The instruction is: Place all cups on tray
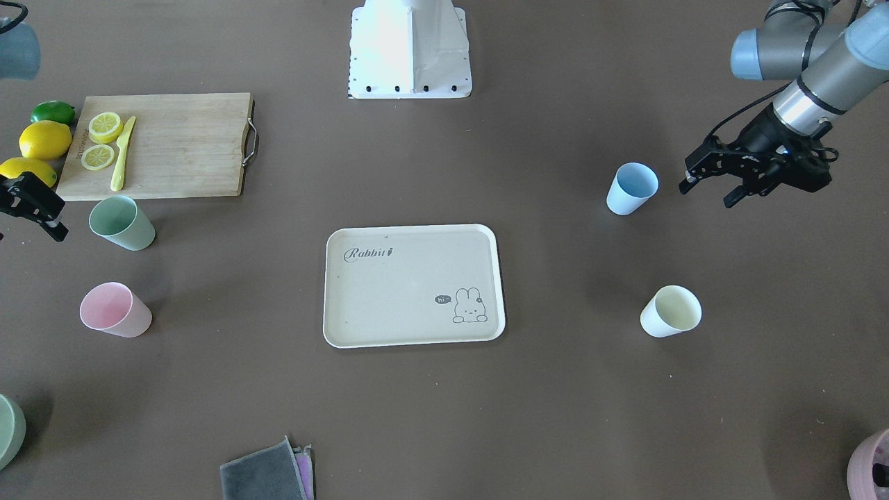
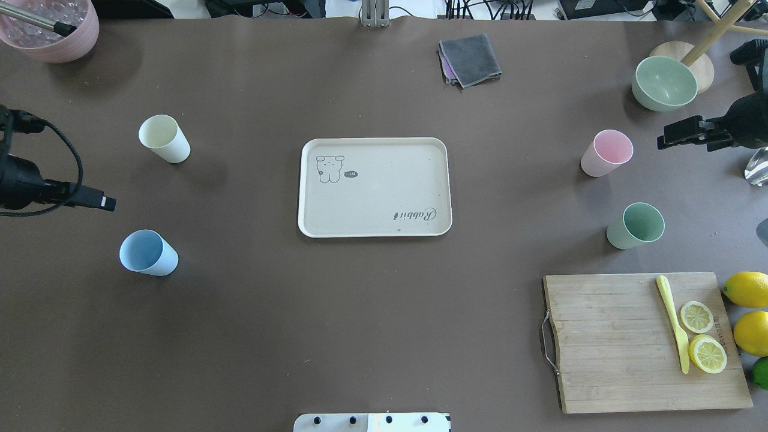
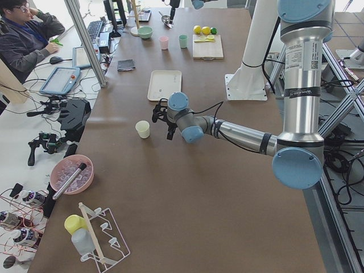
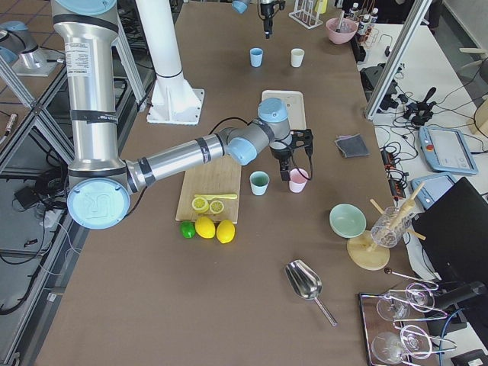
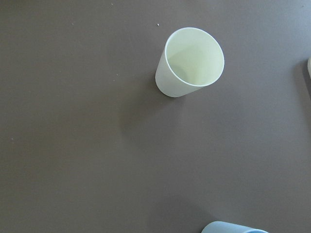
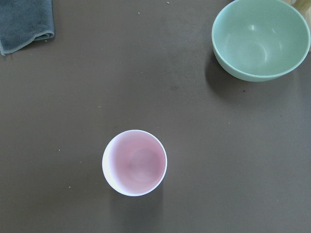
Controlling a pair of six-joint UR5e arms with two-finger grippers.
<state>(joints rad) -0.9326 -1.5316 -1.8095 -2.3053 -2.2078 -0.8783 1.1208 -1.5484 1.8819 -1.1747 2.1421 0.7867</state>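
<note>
The cream tray (image 1: pixel 410 305) lies at the table's middle with nothing on it. All four cups stand upright on the table. The light blue cup (image 1: pixel 632 187) and pale yellow cup (image 1: pixel 670 311) are on my left arm's side. The sage green cup (image 1: pixel 121 222) and pink cup (image 1: pixel 114 310) are on my right arm's side. My left gripper (image 1: pixel 708 191) is open and empty, raised between the blue and yellow cups (image 5: pixel 189 63). My right gripper (image 2: pixel 675 133) is open and empty, above and just outside the pink cup (image 6: pixel 134 162).
A wooden cutting board (image 1: pixel 180 142) with lemon slices and a yellow knife lies by the green cup, with lemons (image 2: pixel 747 289) and a lime beside it. A green bowl (image 2: pixel 664 83), a grey cloth (image 2: pixel 471 59) and a pink pot (image 2: pixel 51 27) line the far edge.
</note>
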